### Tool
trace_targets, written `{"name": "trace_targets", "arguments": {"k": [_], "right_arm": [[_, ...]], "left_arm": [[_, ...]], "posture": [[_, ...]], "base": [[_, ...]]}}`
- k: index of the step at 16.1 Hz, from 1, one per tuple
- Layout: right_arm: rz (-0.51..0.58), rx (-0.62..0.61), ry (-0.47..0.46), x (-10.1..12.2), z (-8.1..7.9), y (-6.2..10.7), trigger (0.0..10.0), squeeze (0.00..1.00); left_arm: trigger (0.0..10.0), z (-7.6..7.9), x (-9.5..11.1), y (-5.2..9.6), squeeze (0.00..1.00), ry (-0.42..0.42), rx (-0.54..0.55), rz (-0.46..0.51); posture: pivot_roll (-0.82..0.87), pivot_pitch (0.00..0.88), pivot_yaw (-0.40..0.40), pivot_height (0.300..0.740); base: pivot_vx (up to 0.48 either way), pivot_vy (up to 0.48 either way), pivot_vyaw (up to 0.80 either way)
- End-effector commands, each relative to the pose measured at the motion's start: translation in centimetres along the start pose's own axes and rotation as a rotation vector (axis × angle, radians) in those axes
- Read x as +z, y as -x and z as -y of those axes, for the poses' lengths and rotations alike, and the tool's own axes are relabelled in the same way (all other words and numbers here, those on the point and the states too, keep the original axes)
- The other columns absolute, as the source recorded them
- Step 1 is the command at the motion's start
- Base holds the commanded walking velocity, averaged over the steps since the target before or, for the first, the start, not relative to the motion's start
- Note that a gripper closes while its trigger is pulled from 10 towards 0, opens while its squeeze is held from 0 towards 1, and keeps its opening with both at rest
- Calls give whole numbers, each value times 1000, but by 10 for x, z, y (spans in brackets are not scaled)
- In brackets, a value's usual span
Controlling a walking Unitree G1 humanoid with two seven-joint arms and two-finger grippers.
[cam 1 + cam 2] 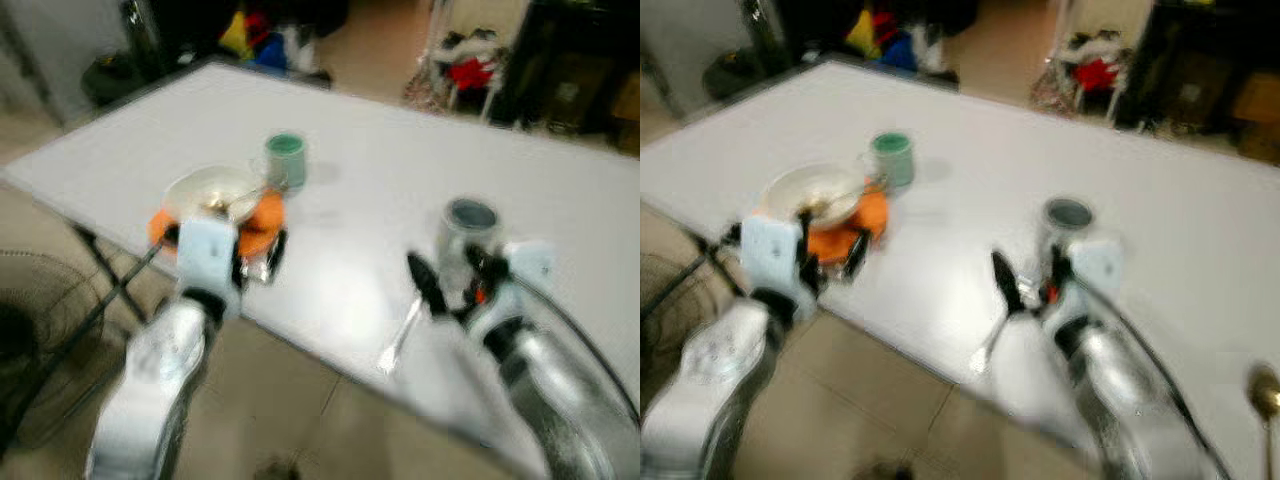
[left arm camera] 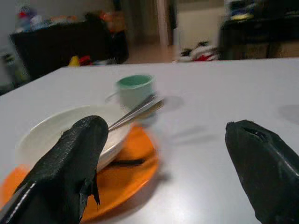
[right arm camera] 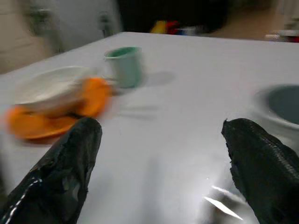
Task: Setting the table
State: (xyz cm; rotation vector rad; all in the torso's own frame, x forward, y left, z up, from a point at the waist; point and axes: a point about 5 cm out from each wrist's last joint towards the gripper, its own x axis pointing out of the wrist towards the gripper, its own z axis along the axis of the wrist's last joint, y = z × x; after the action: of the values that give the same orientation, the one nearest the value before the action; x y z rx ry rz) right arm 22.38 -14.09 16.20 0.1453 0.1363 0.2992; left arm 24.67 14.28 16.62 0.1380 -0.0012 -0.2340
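Note:
On the white table point(image 1: 380, 170) an orange plate point(image 1: 262, 225) carries a white bowl point(image 1: 210, 192) with a spoon point(image 2: 138, 112) resting in it. Just behind it stands a green mug point(image 1: 286, 160). My left gripper point(image 1: 258, 258) is open at the plate's near edge, fingers spread wide and holding nothing. To the right stands a grey cup point(image 1: 470, 230). My right gripper point(image 1: 455, 275) is open just in front of that cup, also holding nothing. A silver utensil point(image 1: 400, 340) lies on the table near the front edge, beside the right gripper.
A gold spoon point(image 1: 1265, 395) lies at the table's far right. The table's front edge runs diagonally just before my arms, with dark folding legs point(image 1: 110, 290) below on the left. Toys point(image 1: 260, 40) and clutter stand behind the table.

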Motion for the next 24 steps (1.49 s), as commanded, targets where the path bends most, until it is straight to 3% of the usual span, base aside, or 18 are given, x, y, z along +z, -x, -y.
{"name": "trace_targets", "arguments": {"k": [1,3,5,7,8,9,18,24], "right_arm": [[-6,-8,-1,-1,1,1,10000,1000],[-6,-9,-20,0,-1,2,10000,1000],[-12,-64,-76,-2,7,3,10000,1000],[-37,-103,-71,-6,11,0,10000,1000],[-35,-107,-80,-7,10,1,10000,43],[-22,-118,-93,-7,9,2,10000,0],[-31,-79,-13,-11,0,2,10000,0],[-32,-23,-42,-12,-6,-3,10000,0]], "left_arm": [[10000,0,-4,0,0,-6,1,-17],[10000,1,-1,2,0,16,1,-15],[10000,3,-3,4,0,19,-11,-16],[10000,1,-3,3,0,22,-12,-15],[10000,1,-3,1,0,12,-19,-24],[10000,-1,-2,-1,0,-19,-28,-30],[10000,-3,-3,4,0,-4,-21,-43],[10000,-6,-4,10,0,-9,-6,-48]], "posture": [[105,0,34,740],[101,0,34,740],[107,0,30,740],[105,0,31,740],[106,0,52,740],[105,0,57,740],[113,0,49,740],[139,0,27,740]], "base": [[0,0,800],[0,0,800],[0,0,800],[0,0,697],[0,0,0],[0,266,0],[0,332,0],[0,336,0]]}}
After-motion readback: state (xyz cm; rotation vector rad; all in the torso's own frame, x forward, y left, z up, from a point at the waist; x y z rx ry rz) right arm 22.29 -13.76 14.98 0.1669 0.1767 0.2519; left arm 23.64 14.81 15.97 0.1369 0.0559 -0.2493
